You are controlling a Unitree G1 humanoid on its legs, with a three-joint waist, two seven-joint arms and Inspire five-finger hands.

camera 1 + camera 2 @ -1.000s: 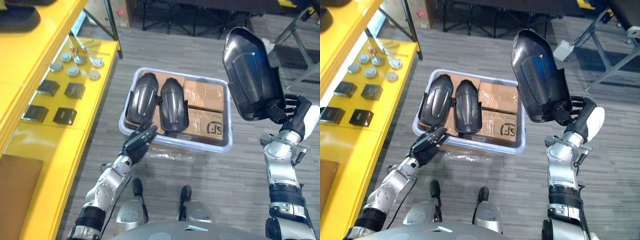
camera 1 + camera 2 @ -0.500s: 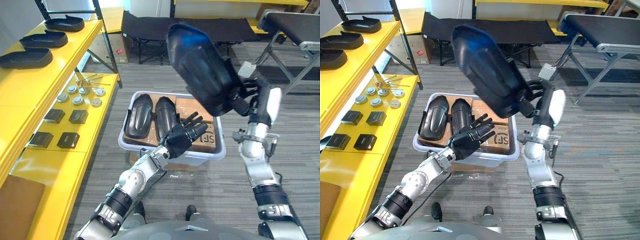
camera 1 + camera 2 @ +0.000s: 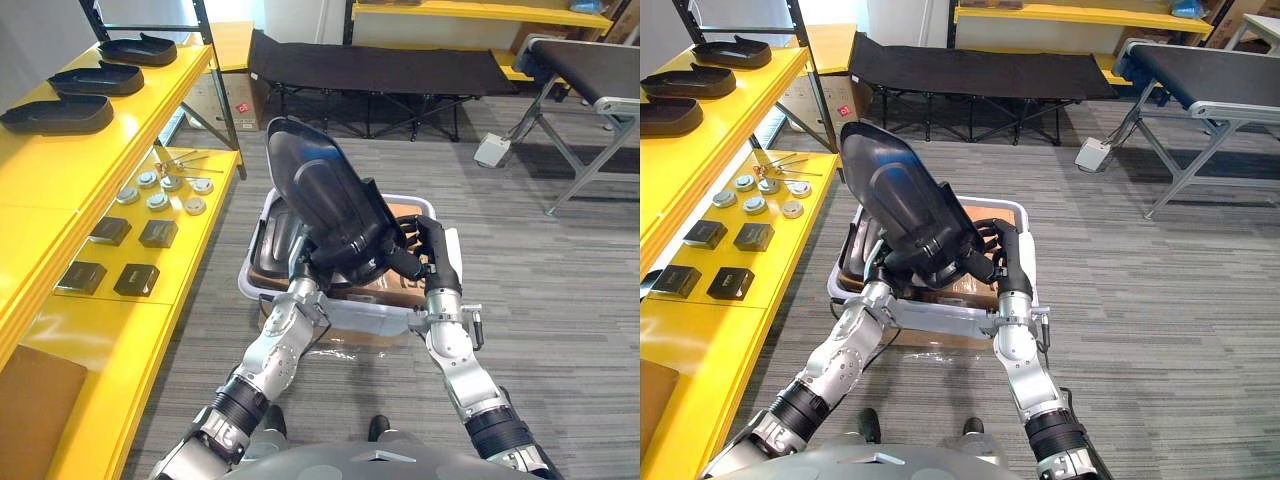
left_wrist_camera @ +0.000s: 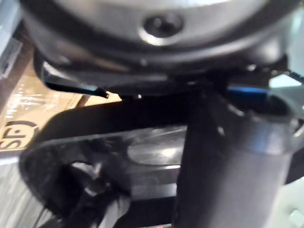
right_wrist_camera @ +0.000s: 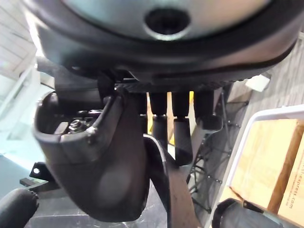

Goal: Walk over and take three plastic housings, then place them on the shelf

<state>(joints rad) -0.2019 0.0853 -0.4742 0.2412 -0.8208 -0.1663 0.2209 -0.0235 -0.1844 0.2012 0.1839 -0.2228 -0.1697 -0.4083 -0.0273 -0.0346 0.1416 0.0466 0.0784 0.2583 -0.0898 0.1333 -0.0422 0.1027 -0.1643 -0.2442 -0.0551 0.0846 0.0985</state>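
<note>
A large black plastic housing stands tilted upright over the white bin in the middle of the floor. My right hand is shut on its lower end, fingers curled round the rim. The left hand reaches up under the same end from the other side and is mostly hidden behind the housing. More black housings lie in the bin beside brown cardboard boxes. Three black housings rest on the yellow shelf's upper level at the left.
The yellow shelf's lower level holds small black boxes and round metal parts. A black cot stands behind the bin, a metal-legged table is at the far right, and a white box lies on the floor.
My right hand has brought the housing leftward over the bin. The left hand, still open, has risen to the housing's lower end.
</note>
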